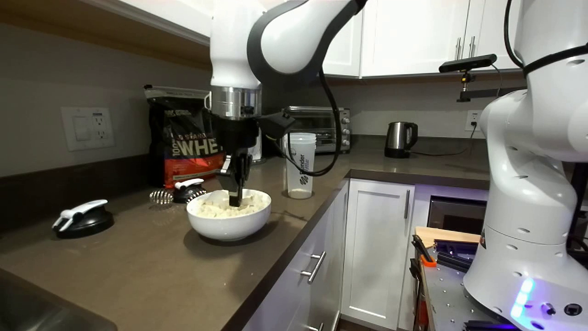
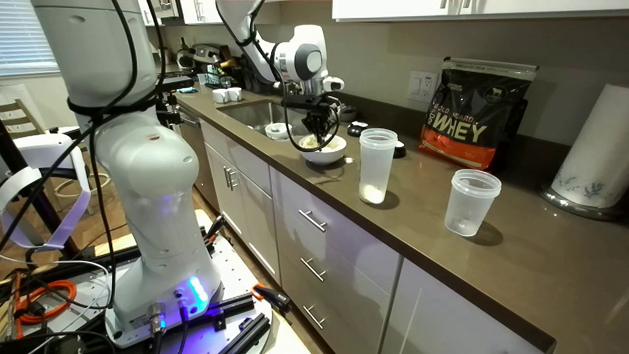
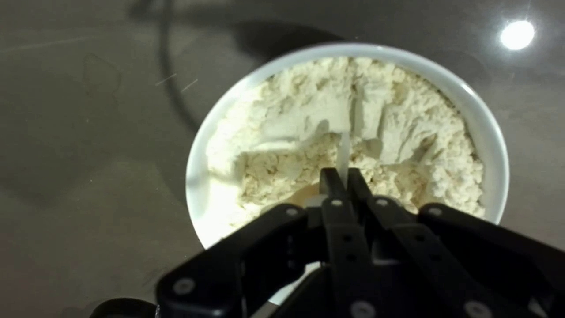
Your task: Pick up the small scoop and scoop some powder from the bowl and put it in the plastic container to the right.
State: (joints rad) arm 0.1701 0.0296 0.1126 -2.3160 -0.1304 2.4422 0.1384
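Gripper (image 3: 342,175) points down over the bowl (image 1: 228,226), fingers pinched narrow on the thin pale handle of the scoop (image 3: 343,154); rest is mostly hidden. Powder (image 3: 300,101) is in the bowl, gouged mid-bowl. Plastic container (image 2: 377,162) stands upright near the bowl, some powder in its base. Second clear cup (image 2: 469,206) is farther from the bowl.
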